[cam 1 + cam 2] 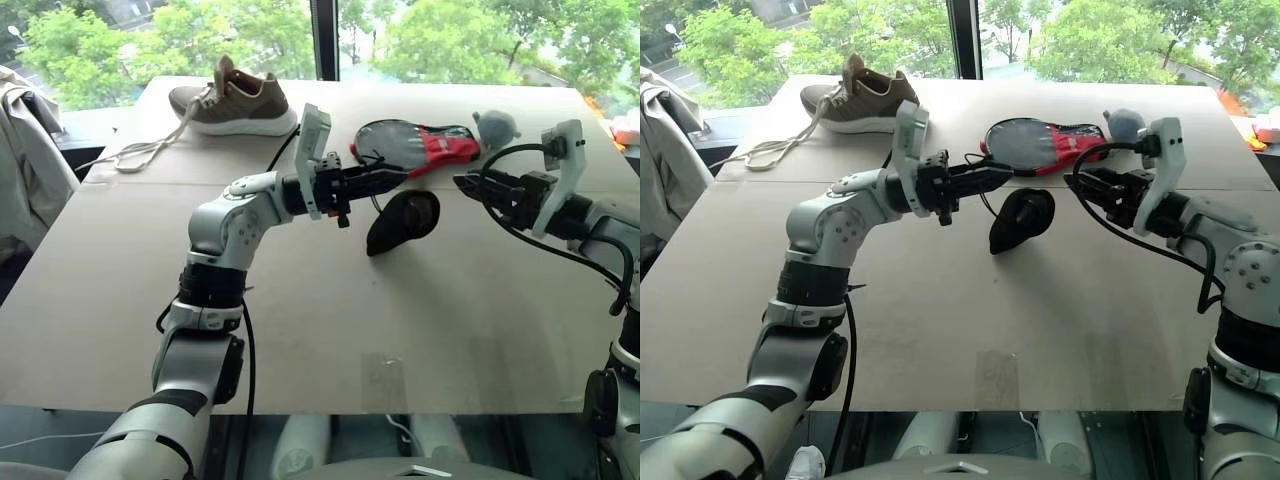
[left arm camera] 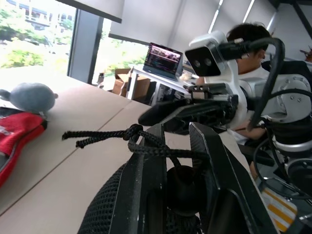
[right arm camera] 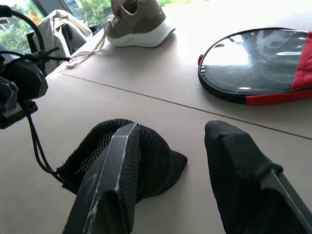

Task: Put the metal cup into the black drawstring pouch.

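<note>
Left gripper (image 1: 385, 182) is clenched on the cord (image 2: 105, 136) of the black drawstring pouch (image 1: 400, 221), holding it up mid-table; the pouch hangs from the cord with its lower end at or just above the table (image 1: 300, 340), can't tell whether it touches. The pouch looks bulged and rounded; metal cup not visible, so can't tell if it's inside. Right gripper (image 1: 467, 186) is released, fingers spread with nothing between them, hovering just beside the pouch on the robot's right, apart from it. In the right wrist view the pouch's mesh fabric sits just past that gripper's fingers (image 3: 109, 175). Further back: black-and-red paddle case (image 1: 420, 145) lying flat, grey plush toy (image 1: 495, 125) touching its right end. Far left: tan shoe (image 1: 235, 100) with laces trailing toward the table edge. Windows and trees beyond.
</note>
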`<state>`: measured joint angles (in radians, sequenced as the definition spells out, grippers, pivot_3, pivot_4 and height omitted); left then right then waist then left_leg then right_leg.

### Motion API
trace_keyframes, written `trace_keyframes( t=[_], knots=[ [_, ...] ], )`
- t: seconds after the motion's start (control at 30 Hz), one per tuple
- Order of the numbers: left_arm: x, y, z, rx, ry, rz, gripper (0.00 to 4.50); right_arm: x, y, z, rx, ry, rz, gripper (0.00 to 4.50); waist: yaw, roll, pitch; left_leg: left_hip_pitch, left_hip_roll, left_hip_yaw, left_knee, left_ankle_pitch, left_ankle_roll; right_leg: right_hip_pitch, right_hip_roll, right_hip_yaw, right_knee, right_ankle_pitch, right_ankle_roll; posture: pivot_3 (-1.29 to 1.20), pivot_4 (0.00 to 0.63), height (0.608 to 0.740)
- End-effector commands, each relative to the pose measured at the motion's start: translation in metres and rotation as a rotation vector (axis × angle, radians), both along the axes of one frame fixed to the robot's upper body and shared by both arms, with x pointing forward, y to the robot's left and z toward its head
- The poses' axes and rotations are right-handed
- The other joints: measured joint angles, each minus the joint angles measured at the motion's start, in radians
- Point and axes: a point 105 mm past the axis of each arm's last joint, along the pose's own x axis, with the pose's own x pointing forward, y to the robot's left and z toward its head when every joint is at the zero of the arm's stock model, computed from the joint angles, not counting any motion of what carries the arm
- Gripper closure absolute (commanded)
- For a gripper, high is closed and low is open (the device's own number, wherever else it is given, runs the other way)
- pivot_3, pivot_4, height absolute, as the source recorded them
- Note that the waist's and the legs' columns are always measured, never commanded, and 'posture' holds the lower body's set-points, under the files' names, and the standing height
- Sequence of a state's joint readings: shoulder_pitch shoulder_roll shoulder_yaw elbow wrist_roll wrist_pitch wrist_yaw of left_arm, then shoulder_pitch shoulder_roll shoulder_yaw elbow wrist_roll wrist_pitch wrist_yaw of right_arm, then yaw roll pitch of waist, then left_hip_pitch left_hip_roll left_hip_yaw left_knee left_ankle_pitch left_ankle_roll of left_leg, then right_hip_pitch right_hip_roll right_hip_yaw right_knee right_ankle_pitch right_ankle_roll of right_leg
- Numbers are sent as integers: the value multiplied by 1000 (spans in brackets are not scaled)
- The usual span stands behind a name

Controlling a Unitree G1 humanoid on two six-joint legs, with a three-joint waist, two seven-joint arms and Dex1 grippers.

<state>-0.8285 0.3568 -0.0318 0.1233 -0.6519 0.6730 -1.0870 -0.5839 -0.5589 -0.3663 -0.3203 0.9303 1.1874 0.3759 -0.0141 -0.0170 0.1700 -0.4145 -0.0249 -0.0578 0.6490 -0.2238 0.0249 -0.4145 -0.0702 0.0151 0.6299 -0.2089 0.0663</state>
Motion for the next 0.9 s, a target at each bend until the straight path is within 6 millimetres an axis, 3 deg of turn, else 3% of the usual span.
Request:
trace_keyframes(
  t=[0.03, 0.2, 0.43, 0.63, 0.9],
  knots=[
    [-15, -7, 11, 25, -53, -113, 4276, -5, 9, 44, 91, -146, 10, 2378, -4, 0, 0, 0, 0, 0, 0, 0, 0, 0, 0, 1, 0, 0, 0, 0, 150, 740],
    [-27, -13, 2, 70, -46, -206, 4276, -19, 38, 49, 153, -136, 138, 2378, -1, 0, 0, 1, 1, 0, 0, 0, 0, 0, 1, 0, 1, 0, 0, 0, 150, 740],
    [-32, -16, -1, 82, -46, -243, 4276, -33, 63, 26, 167, 17, 281, 2378, 0, 0, 0, 0, 1, -1, 0, 0, 0, 0, -1, 0, 1, 0, 0, 0, 150, 740],
    [-33, -17, -6, 91, -46, -247, 4276, -44, 70, 13, 140, 112, 339, 2378, 0, 0, 0, 0, 1, -1, 0, 0, 0, 0, 0, 0, 2, 0, 0, 0, 150, 740],
    [-34, -20, -9, 90, -42, -247, 4276, -47, 76, 11, 95, 149, 365, 2378, 0, 0, 0, 0, 1, 0, 0, 0, 1, 0, 0, 0, 1, 0, 0, 0, 150, 740]
  ],
)
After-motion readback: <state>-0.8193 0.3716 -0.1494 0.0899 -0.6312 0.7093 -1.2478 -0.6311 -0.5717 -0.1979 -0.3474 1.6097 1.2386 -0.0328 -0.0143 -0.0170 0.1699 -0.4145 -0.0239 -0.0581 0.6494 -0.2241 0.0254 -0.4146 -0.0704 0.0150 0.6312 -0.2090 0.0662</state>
